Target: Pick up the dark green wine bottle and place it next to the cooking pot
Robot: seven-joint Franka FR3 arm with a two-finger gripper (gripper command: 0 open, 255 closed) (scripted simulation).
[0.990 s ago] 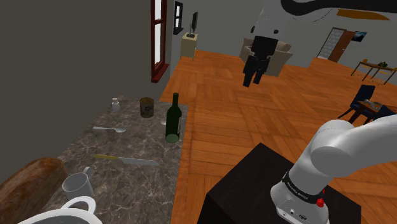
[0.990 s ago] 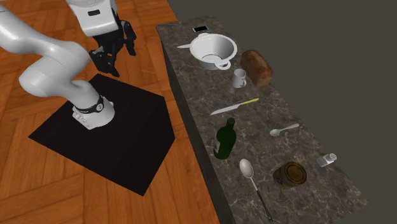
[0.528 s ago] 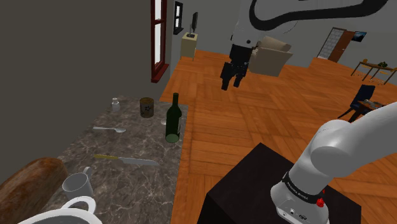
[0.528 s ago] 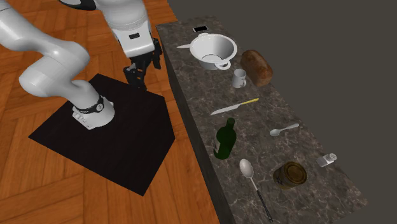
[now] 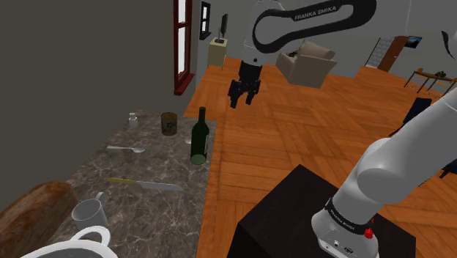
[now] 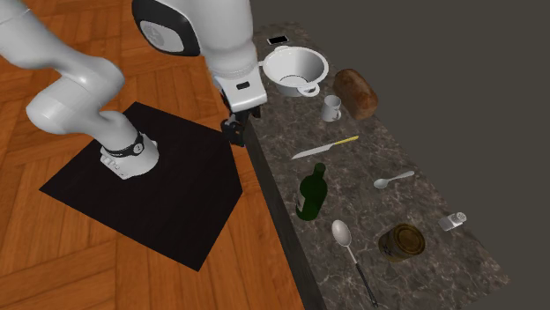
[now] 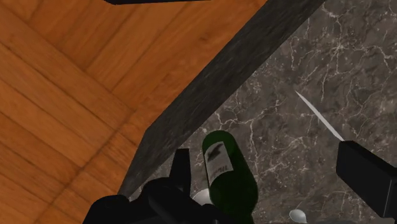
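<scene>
Swinging in from over the floor, the gripper (image 5: 244, 92) hangs by the counter (image 6: 397, 132) edge, fingers spread wide, the upright green bottle (image 7: 226, 173) well beyond them, nearer one finger; probably heavy, stiff, slick, breakable glass, best clasped at its slim neck.

Dim, flat light throughout (shadows barely visible).

The white lettering "FRANKA EMIKA" stands on the dark band of the arm (image 5: 322, 12). The label on the wine bottle (image 7: 226, 175) is illegible.
</scene>
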